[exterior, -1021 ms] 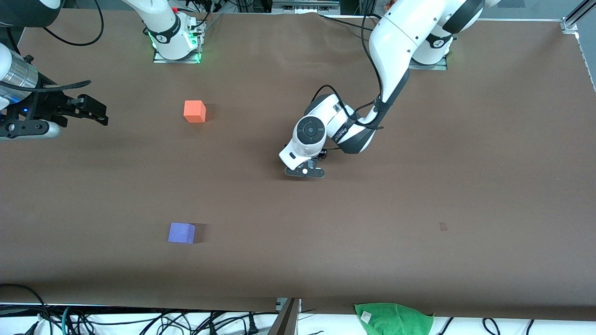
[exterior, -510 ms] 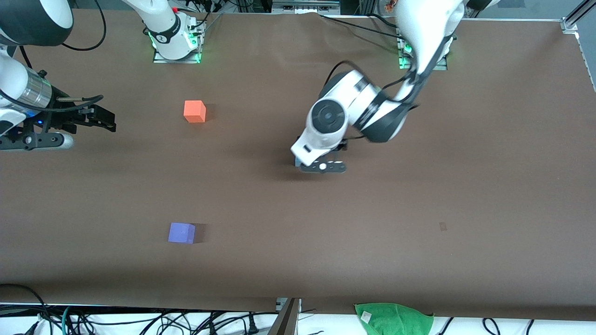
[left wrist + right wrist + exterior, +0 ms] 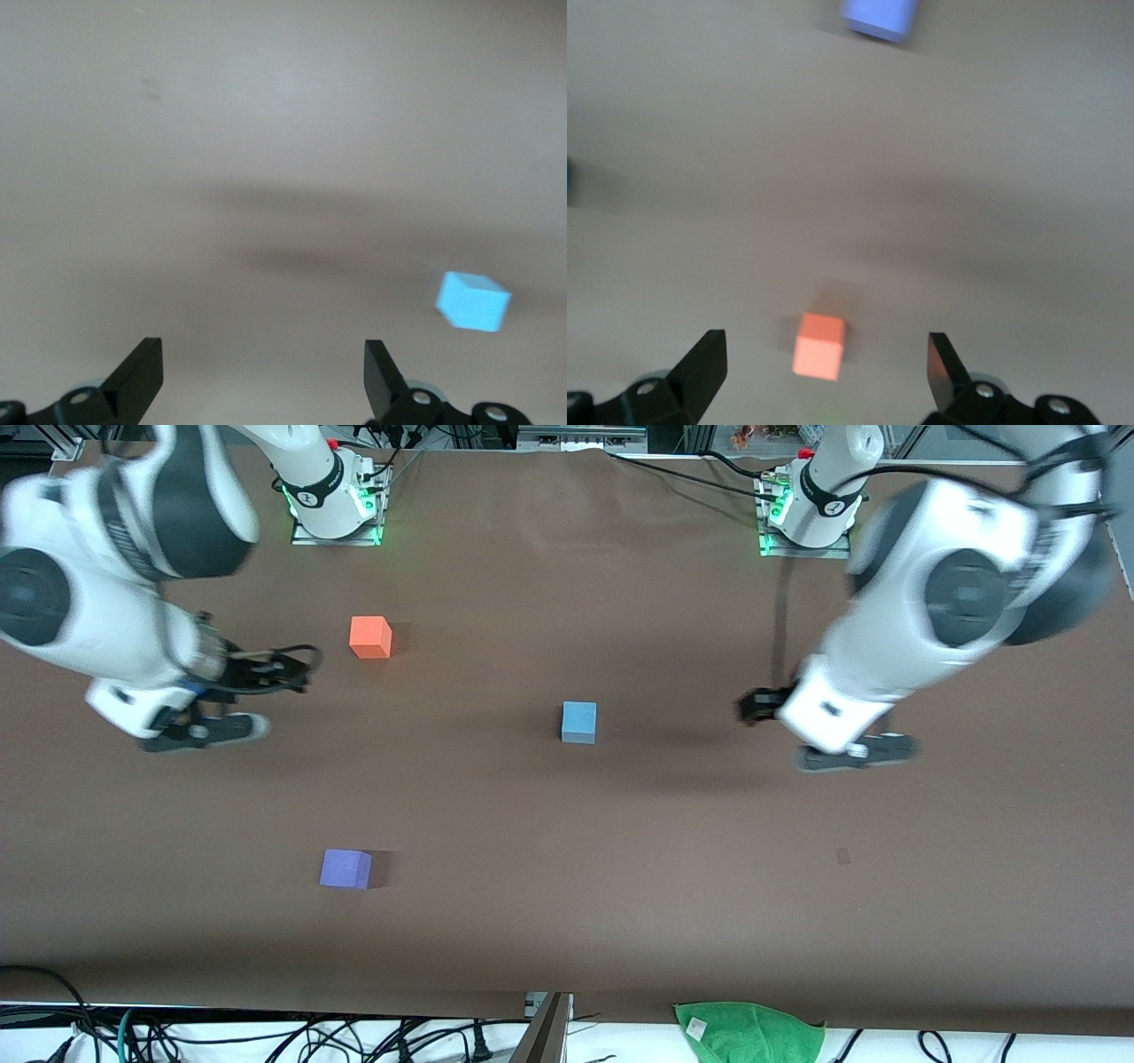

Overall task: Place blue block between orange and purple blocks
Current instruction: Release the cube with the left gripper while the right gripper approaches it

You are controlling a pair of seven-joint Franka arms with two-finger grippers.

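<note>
Plainly, neither tool carries anything: the left tool [image 3: 261, 376] hangs with its jaws spread wide over bare surface [image 3: 620, 886] toward the left arm's end, and the right tool [image 3: 824, 372] is equally wide open and empty, over the surface near the orange block [image 3: 370, 637].

Judged by how things lie, the blue block [image 3: 578, 722] sits alone mid-surface, well apart from both tools and well off the line joining the orange block and the purple block [image 3: 345, 868]. The risk is that the task ends unfinished, with the cube resting to 1 side of the gap rather than in it. A regrasp carries its own hazard: a tool descending off-centre could nudge or tip the cube. The right arm's sweep could also knock the orange block, shifting the target.

Both arms bend at the elbow, wrists high and pointed down.
</note>
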